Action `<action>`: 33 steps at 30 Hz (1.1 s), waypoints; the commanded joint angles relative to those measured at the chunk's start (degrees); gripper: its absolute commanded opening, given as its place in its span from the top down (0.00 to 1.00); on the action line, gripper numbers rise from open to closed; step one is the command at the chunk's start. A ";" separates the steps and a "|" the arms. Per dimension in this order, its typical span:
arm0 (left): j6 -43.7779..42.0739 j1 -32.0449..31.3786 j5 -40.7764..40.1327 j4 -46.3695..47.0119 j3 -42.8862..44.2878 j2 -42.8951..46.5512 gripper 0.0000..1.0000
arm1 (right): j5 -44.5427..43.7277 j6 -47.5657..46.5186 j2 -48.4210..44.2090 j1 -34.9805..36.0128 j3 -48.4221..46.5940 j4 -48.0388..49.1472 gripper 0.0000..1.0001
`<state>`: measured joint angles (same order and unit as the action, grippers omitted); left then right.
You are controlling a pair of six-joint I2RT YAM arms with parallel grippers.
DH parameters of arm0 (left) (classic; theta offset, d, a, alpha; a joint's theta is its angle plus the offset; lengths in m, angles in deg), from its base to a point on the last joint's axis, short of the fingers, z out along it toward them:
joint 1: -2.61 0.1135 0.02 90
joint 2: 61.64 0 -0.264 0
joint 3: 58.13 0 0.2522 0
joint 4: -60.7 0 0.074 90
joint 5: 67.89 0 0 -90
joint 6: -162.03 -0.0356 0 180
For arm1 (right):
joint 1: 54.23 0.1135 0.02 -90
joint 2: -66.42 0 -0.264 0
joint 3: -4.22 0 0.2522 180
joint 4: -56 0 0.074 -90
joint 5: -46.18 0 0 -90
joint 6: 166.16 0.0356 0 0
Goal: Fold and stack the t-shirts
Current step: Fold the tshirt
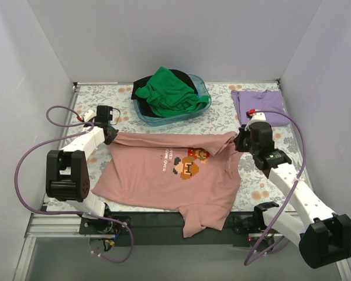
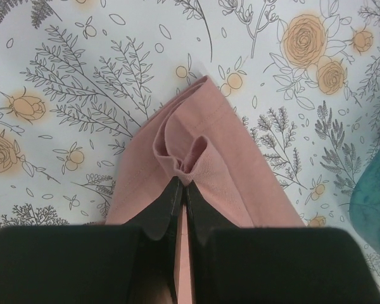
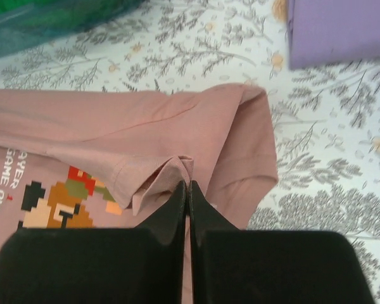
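The dusty pink t-shirt (image 1: 164, 175) with a pixel graphic lies spread on the table's middle, partly folded. My left gripper (image 1: 109, 136) is shut on its far left corner; in the left wrist view (image 2: 182, 183) the pink cloth (image 2: 196, 158) bunches between the tips. My right gripper (image 1: 241, 142) is shut on its far right edge; the right wrist view (image 3: 188, 183) shows pinched pink fabric (image 3: 171, 171). The folded lavender t-shirt (image 1: 258, 103) lies at the back right. The green t-shirt (image 1: 169, 91) and black t-shirt (image 1: 143, 82) sit in a basket.
A teal basket (image 1: 202, 104) stands at the back middle. A floral tablecloth (image 1: 99, 105) covers the table. White walls close in on three sides. The shirt's lower part hangs over the dark front edge (image 1: 152, 219).
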<state>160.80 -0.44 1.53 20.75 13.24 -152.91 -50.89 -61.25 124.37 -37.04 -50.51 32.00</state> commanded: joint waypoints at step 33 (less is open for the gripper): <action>4.75 1.29 3.42 -15.38 6.73 5.19 0.04 | 3.98 10.40 -14.01 13.82 3.64 -22.20 0.05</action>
<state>164.87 0.63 1.90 7.63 17.13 -154.46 -49.42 -47.48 111.70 -25.26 -40.11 8.99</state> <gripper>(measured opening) 0.960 0.883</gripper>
